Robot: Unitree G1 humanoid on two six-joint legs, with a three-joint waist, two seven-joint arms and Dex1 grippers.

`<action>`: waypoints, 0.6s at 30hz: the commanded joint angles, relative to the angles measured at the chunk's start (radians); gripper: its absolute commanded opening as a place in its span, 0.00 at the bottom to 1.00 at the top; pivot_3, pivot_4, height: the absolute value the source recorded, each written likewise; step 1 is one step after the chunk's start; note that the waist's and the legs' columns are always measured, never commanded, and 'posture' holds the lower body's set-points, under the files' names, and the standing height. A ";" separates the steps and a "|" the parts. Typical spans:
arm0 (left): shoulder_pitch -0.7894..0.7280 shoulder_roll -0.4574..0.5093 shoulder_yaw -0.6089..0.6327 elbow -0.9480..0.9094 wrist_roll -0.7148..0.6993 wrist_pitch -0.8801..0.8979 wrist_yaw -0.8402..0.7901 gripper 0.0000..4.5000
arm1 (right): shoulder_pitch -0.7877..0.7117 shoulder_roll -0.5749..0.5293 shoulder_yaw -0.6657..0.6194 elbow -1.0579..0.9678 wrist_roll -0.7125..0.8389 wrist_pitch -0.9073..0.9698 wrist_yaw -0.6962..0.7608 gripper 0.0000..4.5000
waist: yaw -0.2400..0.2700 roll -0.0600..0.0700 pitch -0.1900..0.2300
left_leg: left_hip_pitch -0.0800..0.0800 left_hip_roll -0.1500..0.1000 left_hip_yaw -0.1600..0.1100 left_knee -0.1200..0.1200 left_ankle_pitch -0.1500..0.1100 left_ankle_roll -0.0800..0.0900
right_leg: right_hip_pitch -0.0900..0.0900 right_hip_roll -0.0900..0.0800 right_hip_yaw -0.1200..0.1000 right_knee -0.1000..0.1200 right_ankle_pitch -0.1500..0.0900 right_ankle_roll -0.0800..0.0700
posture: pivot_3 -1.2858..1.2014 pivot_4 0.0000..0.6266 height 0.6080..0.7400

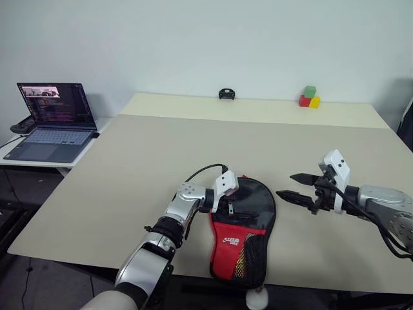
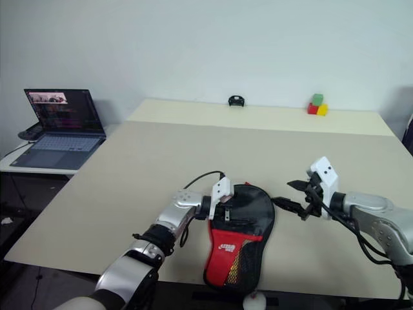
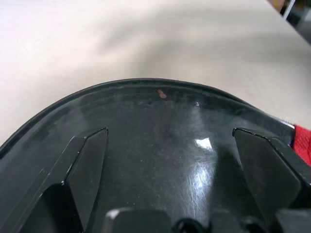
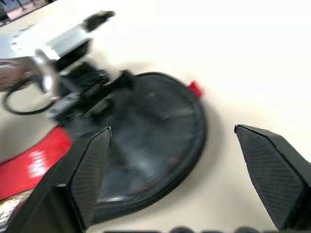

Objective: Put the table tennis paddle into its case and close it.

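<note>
Your left gripper (image 1: 227, 208): jaws wide, spread over the case (image 1: 240, 232), black glossy round top, red mesh lower w/ white logo, flat at desk (image 1: 129, 168) near edge. Right gripper (image 1: 295, 187): jaws wide, empty, just right of case.

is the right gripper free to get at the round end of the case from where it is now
Probably yes. The right gripper is open, beside the case, with one jaw tip at the case's edge. The left gripper is over the case's other side.
</note>
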 commanded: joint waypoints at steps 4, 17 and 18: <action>0.029 0.075 0.034 -0.215 -0.044 0.081 -0.029 1.00 | -0.082 0.116 0.005 0.150 -0.177 -0.184 0.103 0.99 | -0.003 -0.001 0.005 | -0.008 0.000 0.002 0.000 0.002 -0.004 | -0.010 0.000 0.001 0.001 0.000 0.000 | 0.52 0.24 1.00; 0.285 0.338 0.268 -0.595 -0.145 0.301 0.183 1.00 | -0.224 0.150 -0.118 0.519 -0.276 -0.292 0.256 0.99 | -0.023 0.002 0.010 | -0.019 0.000 0.004 0.003 0.004 -0.007 | -0.025 -0.002 0.004 0.012 0.000 -0.002 | 0.52 0.24 1.00; 0.299 0.335 0.276 -0.609 -0.145 0.310 0.213 1.00 | -0.244 0.148 -0.129 0.571 -0.286 -0.306 0.267 0.99 | -0.022 0.002 0.010 | -0.019 0.000 0.004 0.003 0.004 -0.007 | -0.025 -0.002 0.004 0.012 0.000 -0.002 | 0.52 0.24 1.00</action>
